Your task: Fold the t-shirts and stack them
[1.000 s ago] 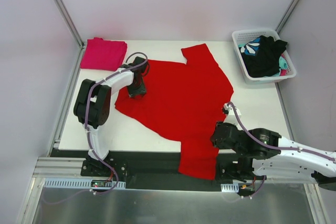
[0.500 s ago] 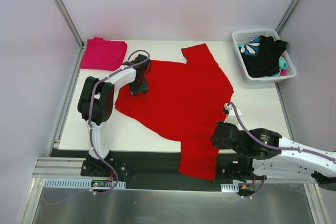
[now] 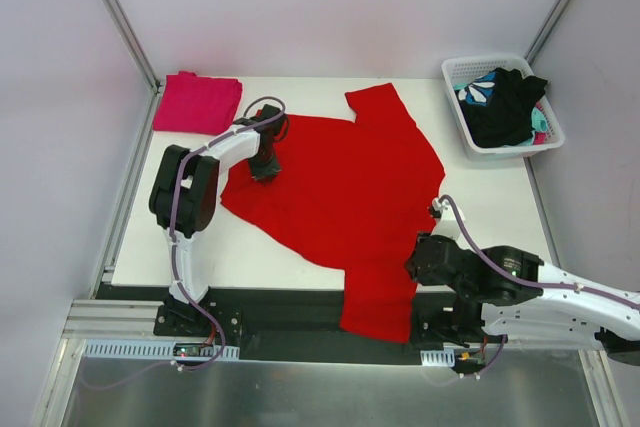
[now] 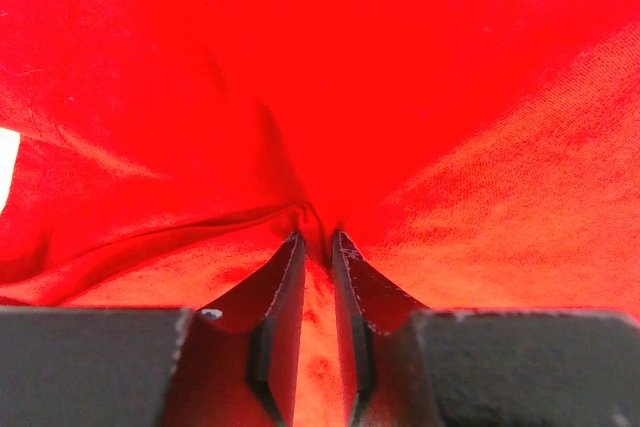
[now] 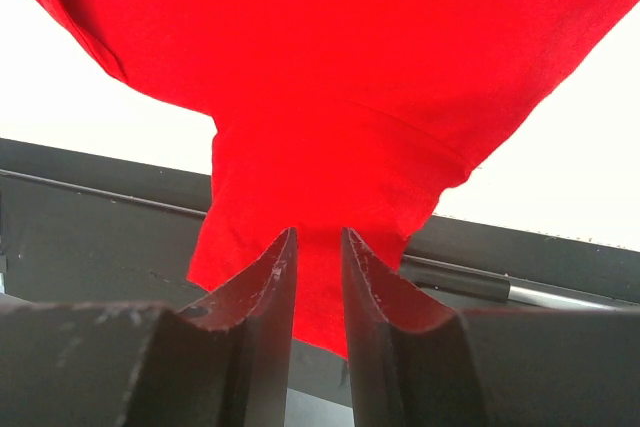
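The red shirt spreads over the middle of the table and hangs off its near edge. Left of the shirt runs a bare strip, with the left arm standing over it. Past the shirt's far left corner lies a folded pink shirt. Right of the shirt the top is bare up to the basket, well apart. The right arm bars the shirt's near right side.

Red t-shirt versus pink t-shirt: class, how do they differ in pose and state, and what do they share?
The red t-shirt lies spread out; the pink t-shirt is folded small. Red overhangs the near edge of the table; pink sits wholly on it. The left pincer pinches red and the right pincer hovers above it; neither touches pink. Both are plain cloth.
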### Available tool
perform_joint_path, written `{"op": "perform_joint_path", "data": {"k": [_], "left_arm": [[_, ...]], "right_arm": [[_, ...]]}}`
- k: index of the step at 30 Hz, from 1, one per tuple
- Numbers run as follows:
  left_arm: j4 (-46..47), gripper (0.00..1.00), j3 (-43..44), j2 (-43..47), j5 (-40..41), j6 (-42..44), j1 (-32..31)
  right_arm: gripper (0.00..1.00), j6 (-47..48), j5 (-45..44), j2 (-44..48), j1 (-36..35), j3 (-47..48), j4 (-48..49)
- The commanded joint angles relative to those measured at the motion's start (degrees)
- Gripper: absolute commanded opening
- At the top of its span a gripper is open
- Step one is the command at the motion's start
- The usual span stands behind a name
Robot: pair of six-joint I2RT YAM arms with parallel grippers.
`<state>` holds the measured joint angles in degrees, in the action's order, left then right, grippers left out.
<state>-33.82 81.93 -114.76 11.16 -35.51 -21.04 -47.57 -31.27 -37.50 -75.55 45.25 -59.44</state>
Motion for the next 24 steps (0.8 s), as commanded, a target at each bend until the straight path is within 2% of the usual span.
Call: {"op": "perform_joint_path", "data": {"k": [1,10,24], "left_arm": [[-2.56,0.15,-1.33,2.34,1.14,-0.53,-0.50],[-4.84,0.25,-0.99,4.81,2.20,0.26,-0.50],[-5.73,0.24,-0.90,4.72,2.47,-0.09,-0.76]], "right_arm": [[0.27,-1.12,-1.34,0.67,0.14,0.54,-0.94],[0.27,-0.15,-0.29,-0.12,0.14,0.71,0.46],[0.26,0.20,0.24,0.14,0.14,0.89,1.26]]}}
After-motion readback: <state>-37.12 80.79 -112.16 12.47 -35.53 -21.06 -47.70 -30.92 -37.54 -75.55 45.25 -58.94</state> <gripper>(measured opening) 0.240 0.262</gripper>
